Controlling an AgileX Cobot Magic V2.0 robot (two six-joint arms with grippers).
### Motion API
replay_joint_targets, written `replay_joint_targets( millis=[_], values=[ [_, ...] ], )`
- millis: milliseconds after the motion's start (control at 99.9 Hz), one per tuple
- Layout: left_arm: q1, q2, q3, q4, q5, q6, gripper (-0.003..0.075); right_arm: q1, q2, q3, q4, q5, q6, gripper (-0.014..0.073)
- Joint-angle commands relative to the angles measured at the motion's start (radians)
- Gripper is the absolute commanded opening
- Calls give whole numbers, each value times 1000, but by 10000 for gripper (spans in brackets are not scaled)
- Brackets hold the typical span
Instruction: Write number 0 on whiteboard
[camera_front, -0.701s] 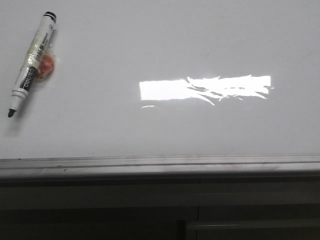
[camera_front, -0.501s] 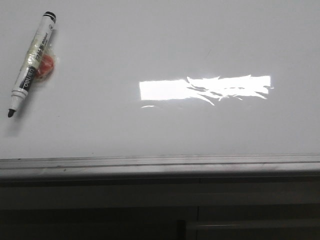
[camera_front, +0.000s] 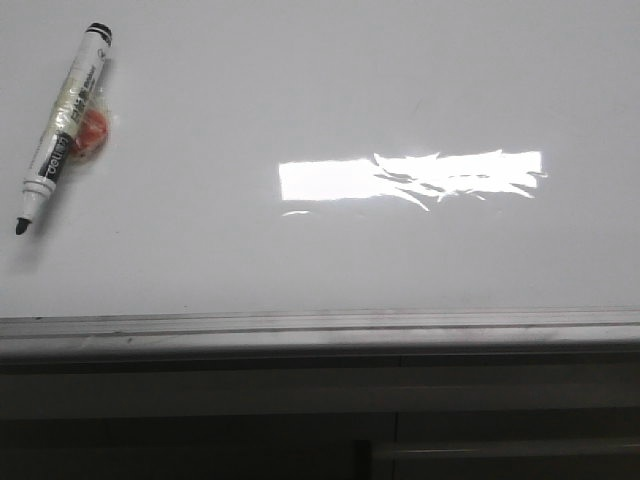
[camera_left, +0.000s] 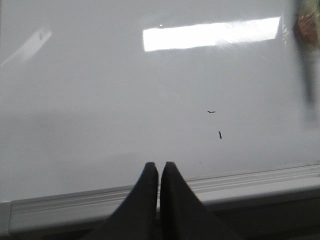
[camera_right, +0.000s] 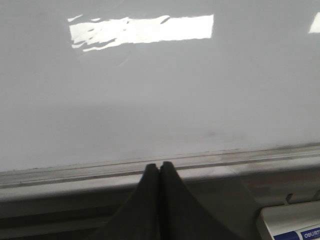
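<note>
My left pincer (camera_left: 159, 170) and my right pincer (camera_right: 159, 170) are both pinched closed, holding nothing, at the grey rail (camera_front: 320, 328). Past it lies the whiteboard (camera_front: 300, 260). The marker pen (camera_front: 62, 125) lies at the upper left. Two tiny dark marks (camera_left: 220, 134), maybe ink.

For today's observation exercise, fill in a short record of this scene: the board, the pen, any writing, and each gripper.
whiteboard: glossy white, bright glare patch near the middle, grey rail along the near edge
marker pen: lying uncapped at the board's far left, tip toward the rail, an orange piece taped to it
number 0: not drawn; only two tiny dark specks
left gripper: shut, empty, over the rail
right gripper: shut, empty, over the rail
</note>
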Motion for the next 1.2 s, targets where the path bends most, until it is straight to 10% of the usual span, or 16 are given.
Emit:
replay_joint_targets(
  millis=[0,701,1191],
  values=[
    [-12,-28,32,-6,-69,1,-20,0,-15,11,1,-19,-5,-69],
    [-12,-28,32,-6,-75,1,-20,0,-15,11,-74,-138,-5,-69],
    [-12,-28,32,-20,-384,1,-20,0,-15,11,-69,-763,-5,-69]
  ],
)
